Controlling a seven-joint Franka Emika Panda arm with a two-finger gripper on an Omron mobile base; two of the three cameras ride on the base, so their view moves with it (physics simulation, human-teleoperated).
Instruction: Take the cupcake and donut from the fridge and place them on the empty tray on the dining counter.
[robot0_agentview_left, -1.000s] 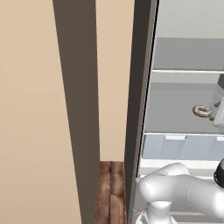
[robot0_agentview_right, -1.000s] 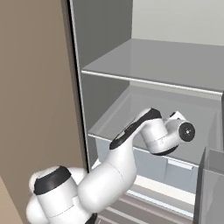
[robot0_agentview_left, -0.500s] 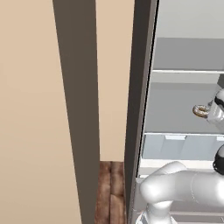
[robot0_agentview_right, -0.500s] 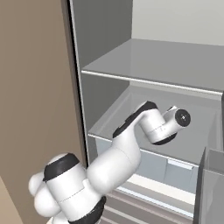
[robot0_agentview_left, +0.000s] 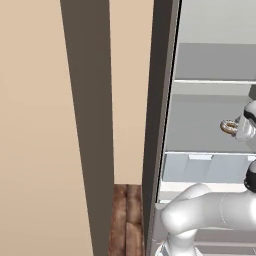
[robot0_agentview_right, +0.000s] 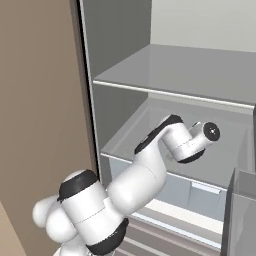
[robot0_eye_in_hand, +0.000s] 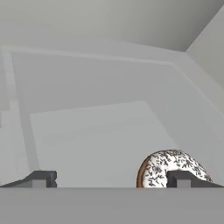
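Reaching into the open fridge (robot0_agentview_right: 125, 100), the white arm hides much of the lower shelf in the right base view, and the gripper itself is covered there by the wrist. In the left base view the donut (robot0_agentview_left: 229, 126) lies on that shelf at the right edge, partly cut off by the hand. In the hand view the gripper (robot0_eye_in_hand: 111, 178) has its fingers wide apart, the right fingertip (robot0_eye_in_hand: 181, 178) overlapping the donut's front. Compared with a second ago, the hand has risen and moved closer to the donut.
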